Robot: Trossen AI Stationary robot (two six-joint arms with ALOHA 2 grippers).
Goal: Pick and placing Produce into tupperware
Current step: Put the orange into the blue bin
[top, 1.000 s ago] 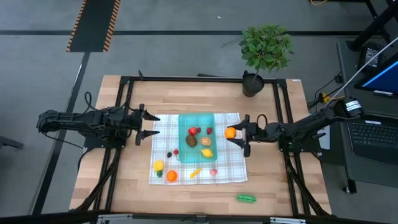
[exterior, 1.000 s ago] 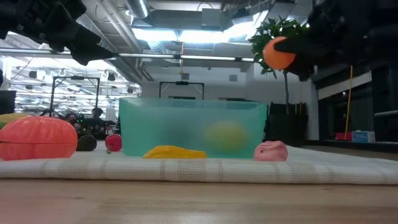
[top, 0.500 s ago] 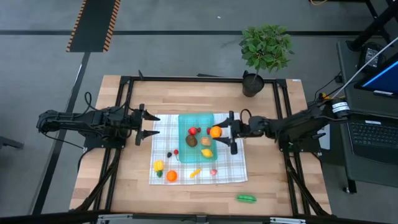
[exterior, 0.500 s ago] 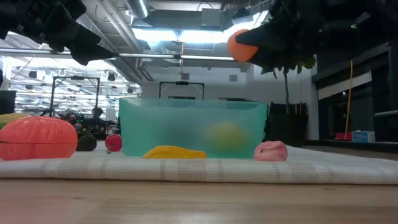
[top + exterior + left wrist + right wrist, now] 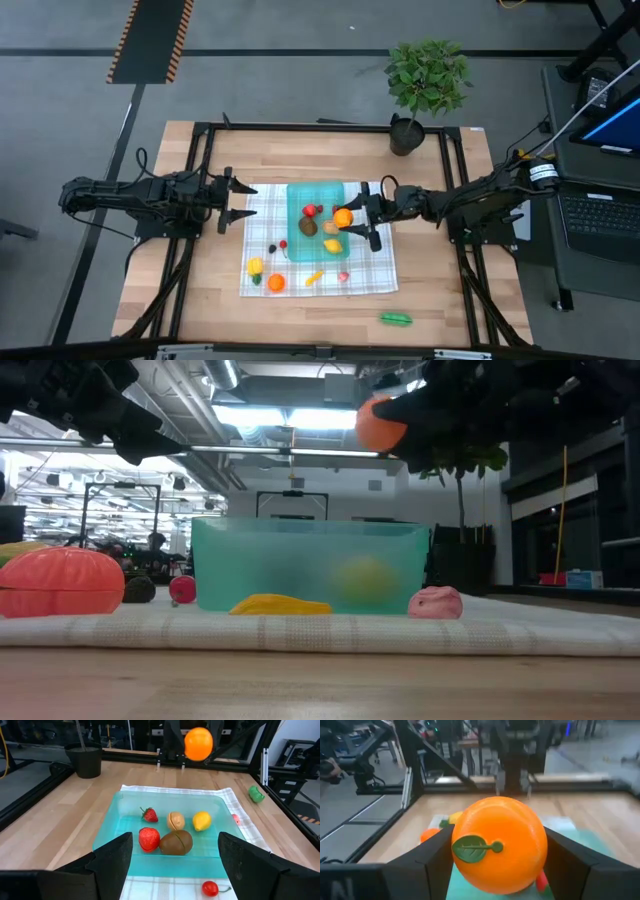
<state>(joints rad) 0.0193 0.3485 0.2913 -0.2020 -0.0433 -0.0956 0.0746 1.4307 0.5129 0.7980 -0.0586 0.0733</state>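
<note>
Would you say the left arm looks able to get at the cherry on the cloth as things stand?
Probably yes: the left pincer is open and empty, the cherry lies uncovered beside the tupperware, and the right pincer holds the orange farther off.

Left arm: we reach it in from nine o'clock, stretched low and level, and it waits there.
Left gripper [image 5: 240, 200]: we hold its jaws apart, gripping nothing, pointing toward three o'clock.
Right arm: we reach it in from three o'clock, forearm extended toward the middle, raised well off the surface.
Right gripper [image 5: 352, 220]: we point it toward nine o'clock, fingers [image 5: 420, 865] closed on either side of the orange [image 5: 343, 217], carried aloft.
</note>
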